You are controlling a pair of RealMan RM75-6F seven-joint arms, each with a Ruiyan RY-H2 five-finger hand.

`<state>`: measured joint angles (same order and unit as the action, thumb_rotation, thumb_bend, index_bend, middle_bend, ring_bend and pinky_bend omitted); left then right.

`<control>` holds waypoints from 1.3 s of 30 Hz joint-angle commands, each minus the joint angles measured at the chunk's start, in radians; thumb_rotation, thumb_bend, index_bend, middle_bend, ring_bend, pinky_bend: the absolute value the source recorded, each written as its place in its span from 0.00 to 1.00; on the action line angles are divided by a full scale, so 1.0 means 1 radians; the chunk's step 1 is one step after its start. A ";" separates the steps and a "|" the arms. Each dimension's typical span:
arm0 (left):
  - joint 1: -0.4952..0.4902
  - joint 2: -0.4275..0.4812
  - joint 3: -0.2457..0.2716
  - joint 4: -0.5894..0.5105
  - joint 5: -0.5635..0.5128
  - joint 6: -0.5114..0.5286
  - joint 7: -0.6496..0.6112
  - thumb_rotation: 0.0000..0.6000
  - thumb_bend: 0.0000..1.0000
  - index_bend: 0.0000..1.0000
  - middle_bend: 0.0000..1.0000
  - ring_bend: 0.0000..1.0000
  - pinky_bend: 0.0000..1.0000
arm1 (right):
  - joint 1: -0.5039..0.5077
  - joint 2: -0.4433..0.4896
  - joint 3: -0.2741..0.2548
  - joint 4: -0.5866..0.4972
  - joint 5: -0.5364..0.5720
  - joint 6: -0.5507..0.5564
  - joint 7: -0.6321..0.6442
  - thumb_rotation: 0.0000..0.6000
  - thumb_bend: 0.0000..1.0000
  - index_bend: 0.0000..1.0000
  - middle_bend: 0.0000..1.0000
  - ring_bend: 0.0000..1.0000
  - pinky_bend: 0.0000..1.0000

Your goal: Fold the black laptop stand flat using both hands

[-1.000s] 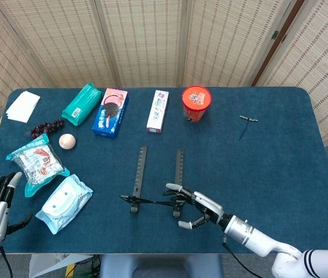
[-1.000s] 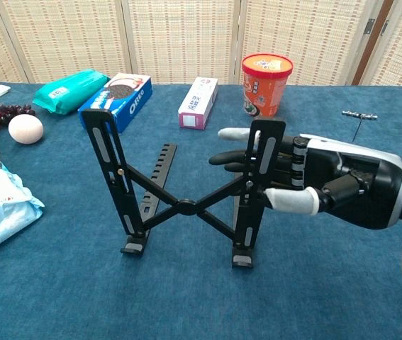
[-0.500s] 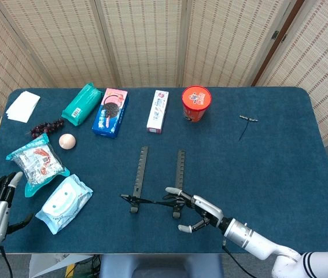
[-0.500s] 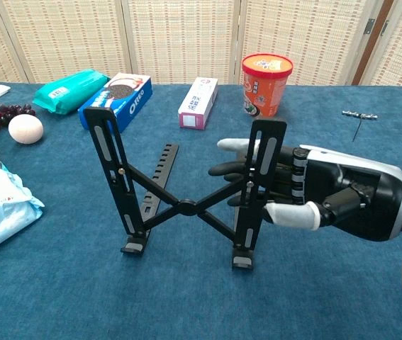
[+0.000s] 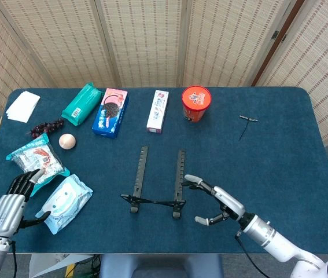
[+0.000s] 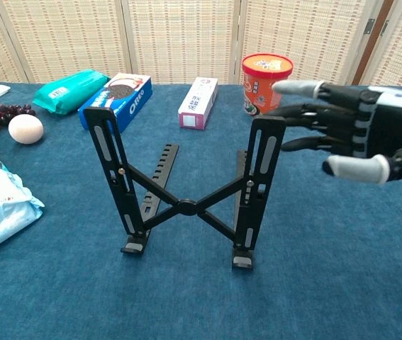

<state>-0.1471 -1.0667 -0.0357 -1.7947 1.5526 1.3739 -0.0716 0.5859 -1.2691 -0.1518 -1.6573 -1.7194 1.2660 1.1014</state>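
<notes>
The black laptop stand (image 6: 186, 198) stands unfolded near the table's front, two uprights joined by crossed braces; from above the stand (image 5: 158, 179) shows as two slotted bars. My right hand (image 6: 349, 134) hovers to the right of the right upright, fingers spread, holding nothing and clear of the stand; the head view shows my right hand (image 5: 218, 205) just right of the stand's feet. My left hand (image 5: 16, 200) is at the table's front left corner, far from the stand, fingers apart and empty; the chest view does not show it.
A wet-wipes pack (image 5: 65, 202) and a snack bag (image 5: 36, 162) lie beside my left hand. An egg (image 5: 67, 141), grapes (image 5: 46, 126), a green pack (image 5: 81, 104), an Oreo box (image 5: 110, 112), a toothpaste box (image 5: 158, 111), a red noodle cup (image 5: 196, 103) and a small tool (image 5: 246, 123) lie along the back.
My right hand let go of the stand's right upright and drew back to the right and upward. My left hand moved forward onto the table toward the wipes pack.
</notes>
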 commanded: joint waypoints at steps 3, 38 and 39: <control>-0.109 0.032 0.014 0.034 0.058 -0.145 -0.237 1.00 0.18 0.05 0.07 0.05 0.00 | -0.049 0.076 -0.003 -0.052 -0.004 0.066 -0.049 1.00 0.17 0.00 0.16 0.00 0.14; -0.676 -0.228 0.231 0.531 0.407 -0.265 -1.808 1.00 0.18 0.04 0.11 0.07 0.07 | -0.190 0.139 0.036 -0.120 -0.005 0.163 -0.095 1.00 0.17 0.00 0.16 0.00 0.14; -0.685 -0.238 0.239 0.548 0.412 -0.256 -1.828 1.00 0.18 0.04 0.11 0.07 0.07 | -0.191 0.138 0.037 -0.120 -0.005 0.162 -0.094 1.00 0.17 0.00 0.16 0.00 0.14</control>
<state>-0.7928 -1.2675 0.1667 -1.3029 1.9305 1.0837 -1.8365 0.3951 -1.1306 -0.1152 -1.7770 -1.7243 1.4284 1.0068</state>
